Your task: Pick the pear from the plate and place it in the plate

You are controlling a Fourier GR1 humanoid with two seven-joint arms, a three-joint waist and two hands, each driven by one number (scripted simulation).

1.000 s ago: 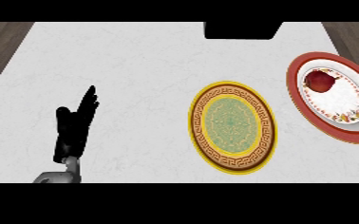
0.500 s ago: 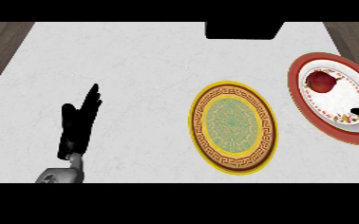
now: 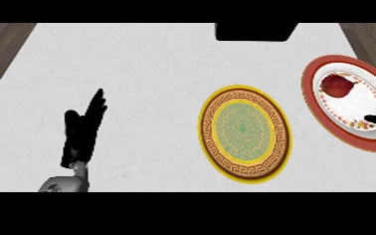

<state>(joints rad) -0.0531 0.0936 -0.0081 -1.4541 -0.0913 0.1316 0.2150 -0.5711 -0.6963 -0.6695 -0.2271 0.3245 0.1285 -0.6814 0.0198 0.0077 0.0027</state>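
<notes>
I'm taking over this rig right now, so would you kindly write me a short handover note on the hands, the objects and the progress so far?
Left hand: open, fingers up, resting at lower left of the counter, holding nothing.
Right hand: mostly out of view; only a dark tip shows over the red-rimmed plate at the right edge, so its state is unclear.
Pear: reddish, lying on the red-rimmed plate.
Yellow-rimmed plate: centre of the counter, nothing on it.
Done: nothing visible yet.
Left: grasp the pear, carry it across, set it on the yellow-rimmed plate.
</notes>
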